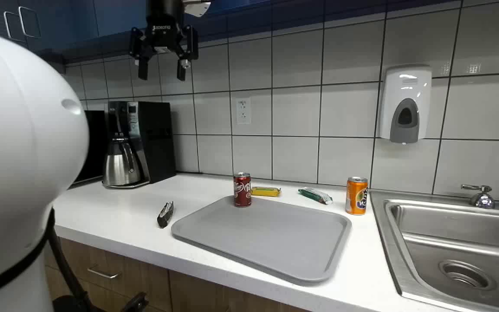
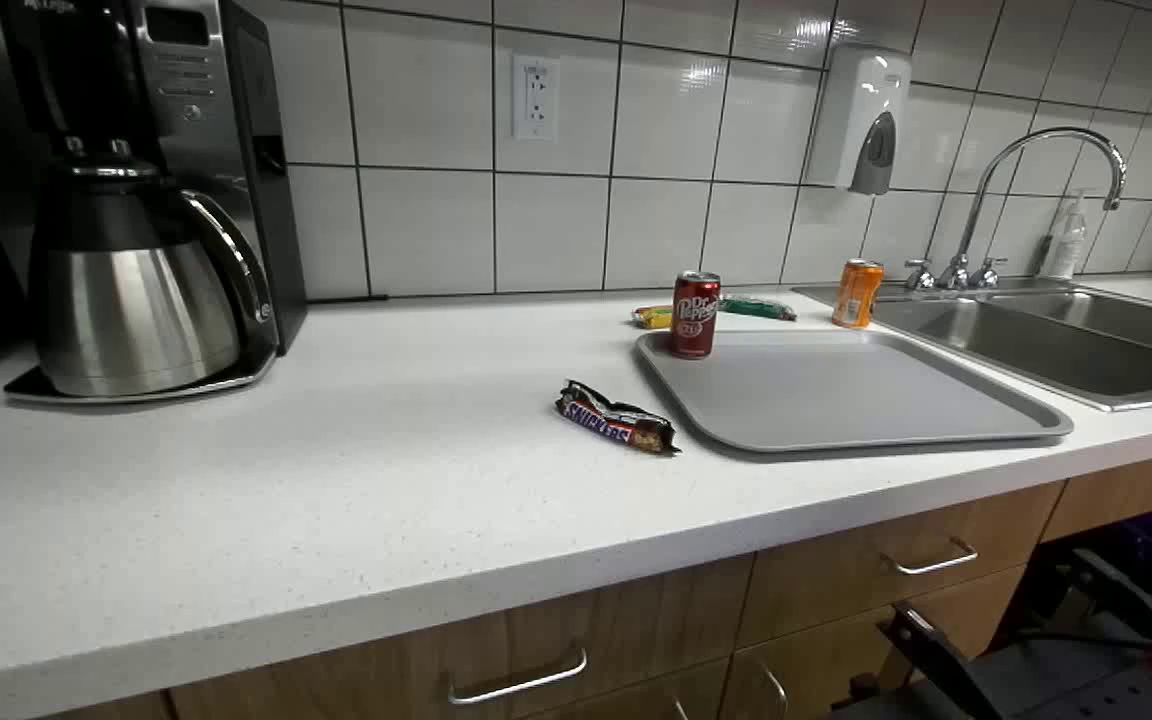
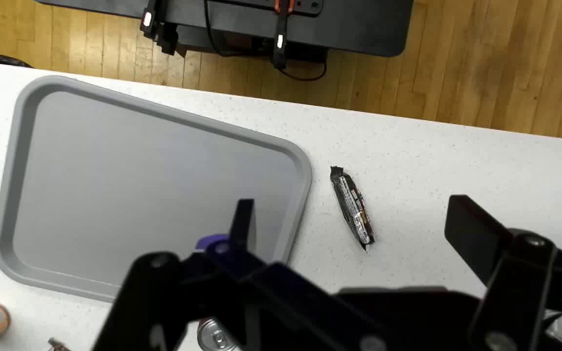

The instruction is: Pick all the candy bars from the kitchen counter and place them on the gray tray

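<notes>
"SNICKERS" on dark bar (image 2: 618, 420) beside gray tray (image 2: 866, 395). "Dr Pepper" on red can (image 2: 695, 318) at tray corner. "ROBOTIQ" on gripper (image 1: 162, 75), above tray level.

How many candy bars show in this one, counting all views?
3, all on the counter: the dark bar beside the gray tray, the yellow bar near the red can, and the green bar near the orange can.

Gray tray (image 1: 267, 238), speckled white counter (image 2: 336, 500), blackish bar (image 2: 618, 421), yellow bar (image 1: 266, 191), green bar (image 1: 315, 195)
</notes>
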Tool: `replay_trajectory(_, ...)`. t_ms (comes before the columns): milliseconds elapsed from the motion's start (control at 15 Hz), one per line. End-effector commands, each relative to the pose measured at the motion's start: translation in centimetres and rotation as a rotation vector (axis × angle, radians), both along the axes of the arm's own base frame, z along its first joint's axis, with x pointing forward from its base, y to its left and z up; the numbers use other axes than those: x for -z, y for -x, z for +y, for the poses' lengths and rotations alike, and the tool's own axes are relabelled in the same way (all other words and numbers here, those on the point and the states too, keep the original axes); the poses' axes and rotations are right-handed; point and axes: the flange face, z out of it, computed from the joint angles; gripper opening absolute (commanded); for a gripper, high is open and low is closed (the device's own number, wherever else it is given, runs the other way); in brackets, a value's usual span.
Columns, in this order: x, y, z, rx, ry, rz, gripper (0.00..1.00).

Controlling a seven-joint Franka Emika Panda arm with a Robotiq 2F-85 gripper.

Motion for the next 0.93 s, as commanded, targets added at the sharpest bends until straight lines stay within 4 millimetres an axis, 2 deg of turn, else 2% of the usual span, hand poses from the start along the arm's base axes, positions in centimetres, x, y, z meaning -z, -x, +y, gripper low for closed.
replay_trajectory(0,-0.03,-0.02,0.01,0.000,0.000,0.001,1.00)
replay_trajectory(600,0.22,-0.12,-0.10,-0.018,0.010,-0.002,1.00)
replay_trajectory(867,0.84,0.53,0.29,-0.057,0.031,-0.009,1.00)
